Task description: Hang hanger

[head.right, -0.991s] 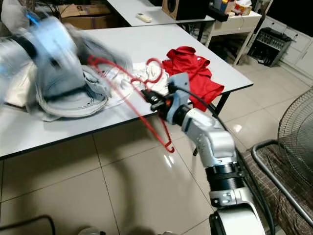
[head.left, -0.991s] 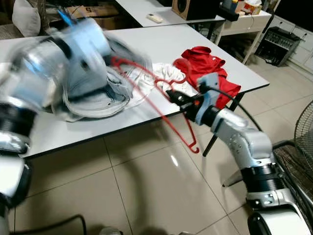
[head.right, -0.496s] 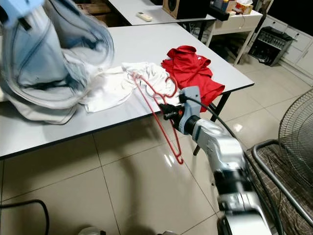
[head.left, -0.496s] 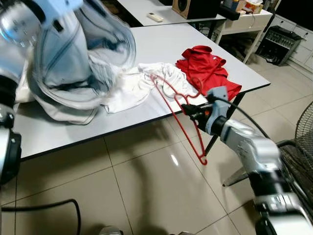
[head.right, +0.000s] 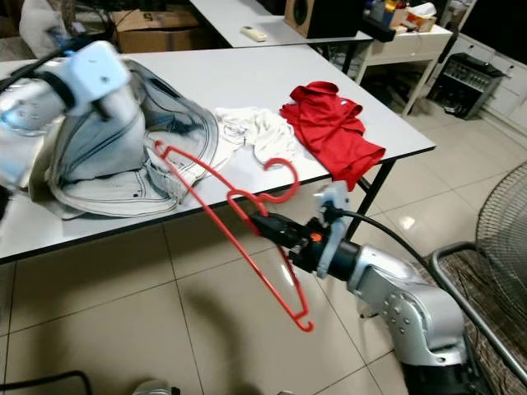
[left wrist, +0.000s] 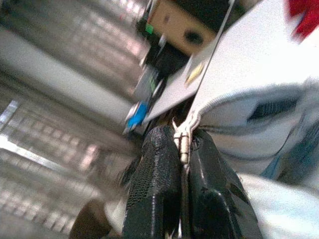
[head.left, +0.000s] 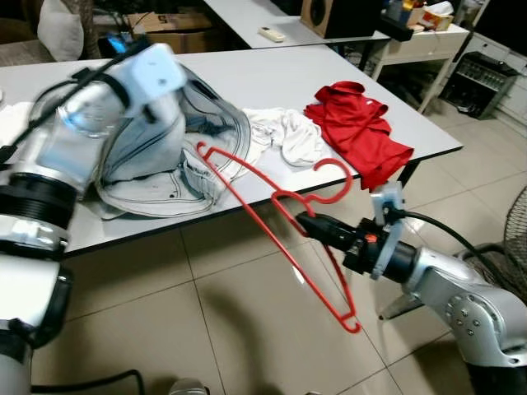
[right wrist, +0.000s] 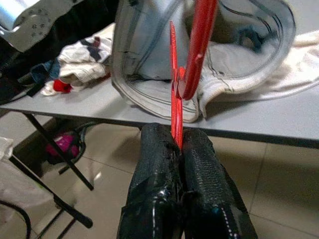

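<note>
The right gripper (head.right: 272, 227) is clamped on the red hanger (head.right: 222, 222) just below its hook, holding it out over the floor beside the table (head.right: 247, 82); 1 end of the hanger reaches toward the pale denim garment (head.left: 177, 152); the left gripper (left wrist: 180, 164) is closed on that garment's hem, lifting it off the tabletop. The step in hand looks like dressing the hanger; next, its end must slide into the garment's opening.
</note>
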{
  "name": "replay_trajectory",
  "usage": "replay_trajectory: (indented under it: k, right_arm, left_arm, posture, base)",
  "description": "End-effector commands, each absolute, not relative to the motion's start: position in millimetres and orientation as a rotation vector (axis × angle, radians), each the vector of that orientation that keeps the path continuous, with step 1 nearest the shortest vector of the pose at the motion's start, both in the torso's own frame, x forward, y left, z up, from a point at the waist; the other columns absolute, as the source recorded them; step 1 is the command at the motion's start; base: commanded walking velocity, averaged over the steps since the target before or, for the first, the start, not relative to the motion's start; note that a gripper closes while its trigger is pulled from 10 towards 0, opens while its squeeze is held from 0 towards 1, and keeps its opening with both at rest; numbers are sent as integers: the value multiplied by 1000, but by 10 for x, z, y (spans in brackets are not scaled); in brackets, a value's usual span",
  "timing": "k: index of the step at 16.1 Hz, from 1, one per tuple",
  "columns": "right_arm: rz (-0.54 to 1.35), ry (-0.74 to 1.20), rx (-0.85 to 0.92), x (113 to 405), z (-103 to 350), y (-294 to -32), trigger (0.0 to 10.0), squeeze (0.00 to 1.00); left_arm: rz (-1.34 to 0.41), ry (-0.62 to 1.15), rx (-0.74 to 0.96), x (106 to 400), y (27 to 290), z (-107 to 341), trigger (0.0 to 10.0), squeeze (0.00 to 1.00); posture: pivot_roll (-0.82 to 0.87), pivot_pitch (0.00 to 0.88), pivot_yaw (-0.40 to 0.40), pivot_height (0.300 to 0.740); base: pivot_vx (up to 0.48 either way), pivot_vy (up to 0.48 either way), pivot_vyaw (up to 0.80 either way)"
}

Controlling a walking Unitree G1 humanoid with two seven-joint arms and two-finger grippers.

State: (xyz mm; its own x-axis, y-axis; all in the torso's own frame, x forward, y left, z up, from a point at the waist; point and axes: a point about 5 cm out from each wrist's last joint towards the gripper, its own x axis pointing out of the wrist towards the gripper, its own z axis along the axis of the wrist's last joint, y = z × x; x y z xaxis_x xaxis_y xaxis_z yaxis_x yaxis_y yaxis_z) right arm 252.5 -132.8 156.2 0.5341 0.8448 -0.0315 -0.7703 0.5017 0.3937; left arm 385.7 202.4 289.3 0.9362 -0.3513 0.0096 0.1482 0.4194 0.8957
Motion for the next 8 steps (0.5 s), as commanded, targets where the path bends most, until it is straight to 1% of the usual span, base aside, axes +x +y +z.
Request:
replay_trajectory:
  k: [1,3,4,6,7,8]
  right_arm:
    - [978,240,357,2561,1580,-1287,10000,0]
    - [878,308,360,2854,1471,-1112,10000,0]
    - [850,315,358,3005,1454,-1027,10000,0]
    - [817,337,353,3216,1475,-899,10000,0]
    - [802,340,353,3284,1501,-871,10000,0]
    - [788,345,342,3332,1518,-861,10000,0]
  left_arm:
    - [-367,-249,1076,3820,1911,2957,0,0]
    - [-559,-247,971,3673,1688,2891,0,0]
    - [-600,-243,944,3621,1657,2929,0,0]
    - [-584,-283,932,3577,1703,3188,0,0]
    - [-538,-304,964,3571,1784,3351,0,0]
    - [-464,-316,1003,3573,1921,3531,0,0]
  posture:
    - [8,0,-69,740]
    - [10,0,-78,740]
    - [15,0,-80,740]
    - [36,0,-96,740]
    - [46,0,-103,740]
    - [60,0,-112,740]
  base:
    - [0,0,0]
    - [0,0,0]
    - [0,0,0]
    - [0,0,0]
    - [0,0,0]
    - [0,0,0]
